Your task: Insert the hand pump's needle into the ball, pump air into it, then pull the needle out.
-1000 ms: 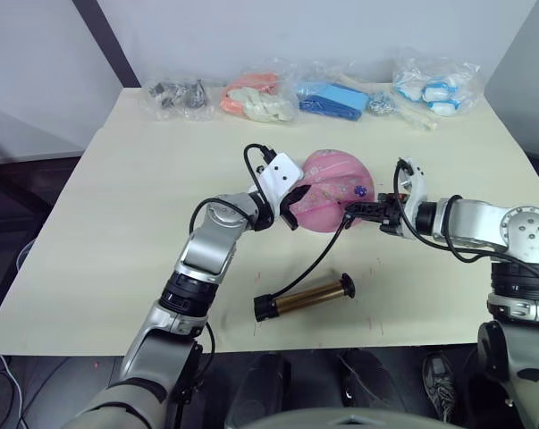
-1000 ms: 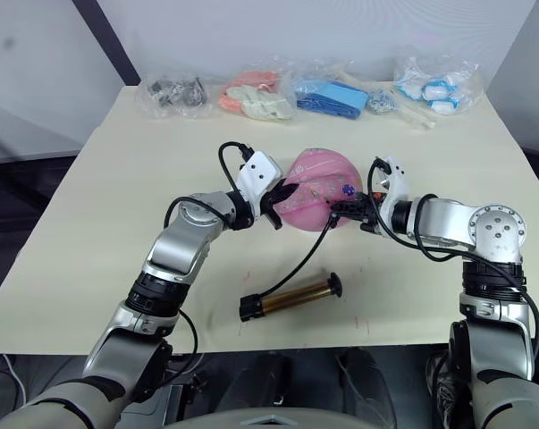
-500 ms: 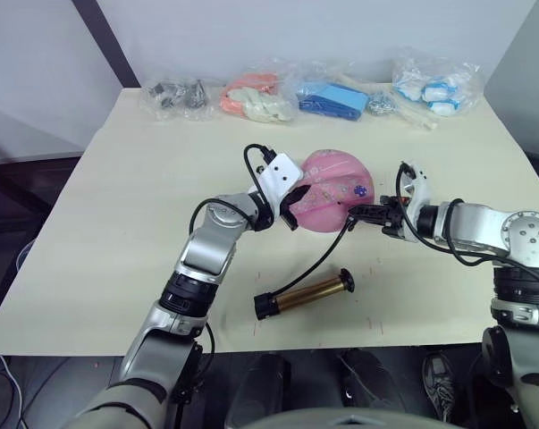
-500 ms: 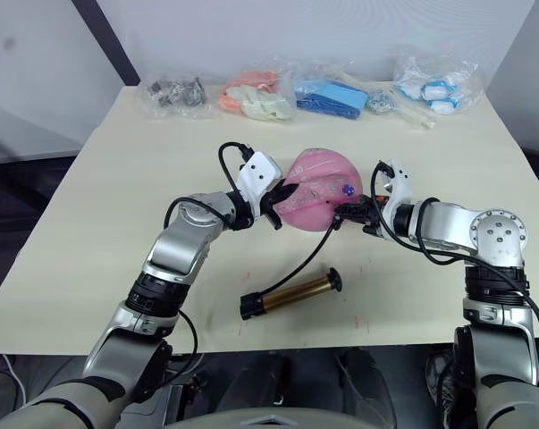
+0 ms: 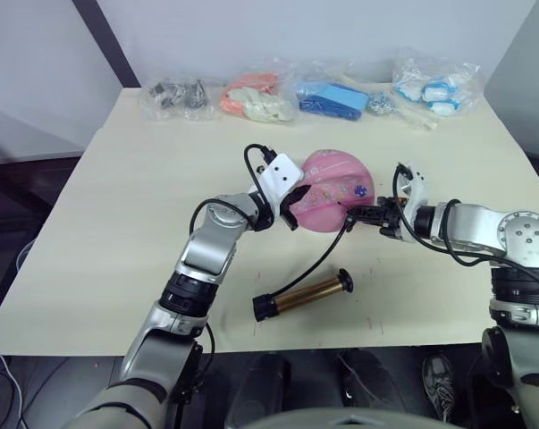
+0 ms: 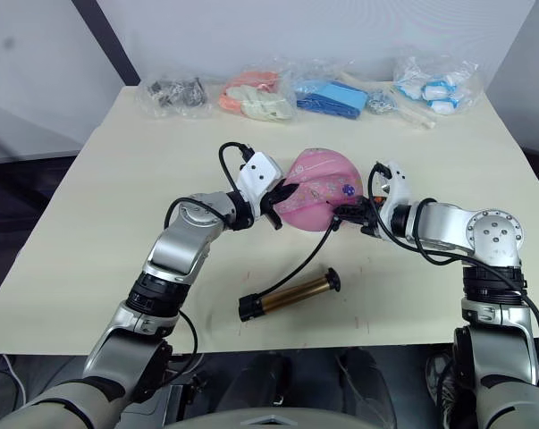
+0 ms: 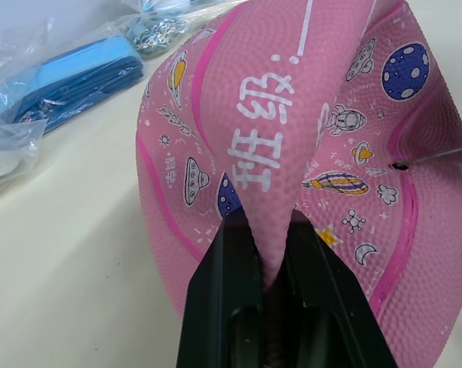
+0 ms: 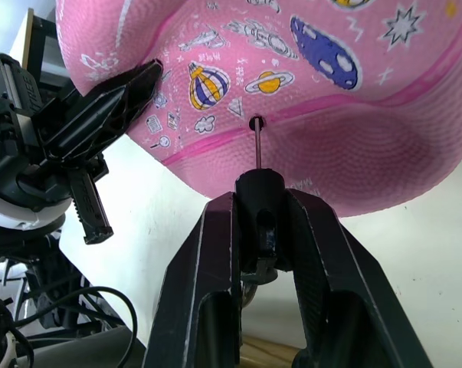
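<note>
At table centre, ball (image 5: 332,201) sits saggy; my left gripper (image 7: 270,253) pinches fold of its skin; my right gripper (image 8: 260,201) clamps needle (image 8: 257,146) fitting – tip now at valve hole, closer than 0.5 s ago; hand pump (image 5: 303,296) lies near – insertion starting.

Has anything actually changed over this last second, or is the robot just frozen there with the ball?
Very little. The right end effector, shut on the needle's black fitting, drew back slightly from the ball and then eased in again; the needle now sits at the ball's small hole. The pump on the table shifted slightly. The left end effector stays pinched on a fold of the ball.
</note>
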Motion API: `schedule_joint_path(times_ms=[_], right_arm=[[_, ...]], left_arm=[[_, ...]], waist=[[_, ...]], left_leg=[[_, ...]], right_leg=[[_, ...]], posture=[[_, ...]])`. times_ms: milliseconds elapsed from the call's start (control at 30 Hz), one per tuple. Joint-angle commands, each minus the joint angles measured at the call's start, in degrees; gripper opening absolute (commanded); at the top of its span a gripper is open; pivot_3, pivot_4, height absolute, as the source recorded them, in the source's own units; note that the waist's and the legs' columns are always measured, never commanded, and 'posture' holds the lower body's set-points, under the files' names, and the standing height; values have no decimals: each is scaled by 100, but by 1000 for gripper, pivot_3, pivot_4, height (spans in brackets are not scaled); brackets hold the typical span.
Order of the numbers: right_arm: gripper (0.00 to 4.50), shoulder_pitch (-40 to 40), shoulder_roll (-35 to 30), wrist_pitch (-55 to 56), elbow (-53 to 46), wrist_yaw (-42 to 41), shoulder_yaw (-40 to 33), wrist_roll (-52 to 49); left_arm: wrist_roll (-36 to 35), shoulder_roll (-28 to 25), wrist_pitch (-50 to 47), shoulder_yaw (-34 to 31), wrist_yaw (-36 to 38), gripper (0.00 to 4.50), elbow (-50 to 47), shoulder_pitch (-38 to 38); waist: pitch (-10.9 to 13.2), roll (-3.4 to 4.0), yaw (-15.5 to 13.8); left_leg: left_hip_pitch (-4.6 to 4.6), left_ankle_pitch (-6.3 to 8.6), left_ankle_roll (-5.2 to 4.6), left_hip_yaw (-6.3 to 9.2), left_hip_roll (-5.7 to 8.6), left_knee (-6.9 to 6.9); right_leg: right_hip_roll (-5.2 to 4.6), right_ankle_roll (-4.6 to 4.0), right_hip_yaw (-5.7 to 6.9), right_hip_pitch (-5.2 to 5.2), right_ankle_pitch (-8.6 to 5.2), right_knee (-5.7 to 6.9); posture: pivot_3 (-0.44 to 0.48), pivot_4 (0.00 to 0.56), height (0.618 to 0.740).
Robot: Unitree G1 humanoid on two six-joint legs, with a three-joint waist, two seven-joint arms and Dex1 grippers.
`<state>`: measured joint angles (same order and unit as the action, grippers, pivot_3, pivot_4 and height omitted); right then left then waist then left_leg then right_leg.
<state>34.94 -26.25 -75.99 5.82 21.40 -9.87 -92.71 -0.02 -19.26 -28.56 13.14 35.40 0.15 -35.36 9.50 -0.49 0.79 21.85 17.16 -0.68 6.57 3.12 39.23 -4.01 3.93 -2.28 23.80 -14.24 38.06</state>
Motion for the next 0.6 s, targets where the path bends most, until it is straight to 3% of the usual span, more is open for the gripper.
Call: schedule_joint_path(times_ms=[33,600], right_arm=[[375,-54,-33,34,-133,-55,3,-103],[375,-78,-14,38,135,530,124,-451]], left_arm=[[20,12,61,51,9,31,-36,15],[3,42,93,73,38,31,-36,41]], waist=[[0,0,0],[0,0,-2]], left_leg=[[0,0,0,0,0,0],[0,0,-1,0,0,0]], right_leg=[[0,0,0,0,0,0],[0,0,0,-1,0,0]], posture=[[0,150,740],[0,150,740]])
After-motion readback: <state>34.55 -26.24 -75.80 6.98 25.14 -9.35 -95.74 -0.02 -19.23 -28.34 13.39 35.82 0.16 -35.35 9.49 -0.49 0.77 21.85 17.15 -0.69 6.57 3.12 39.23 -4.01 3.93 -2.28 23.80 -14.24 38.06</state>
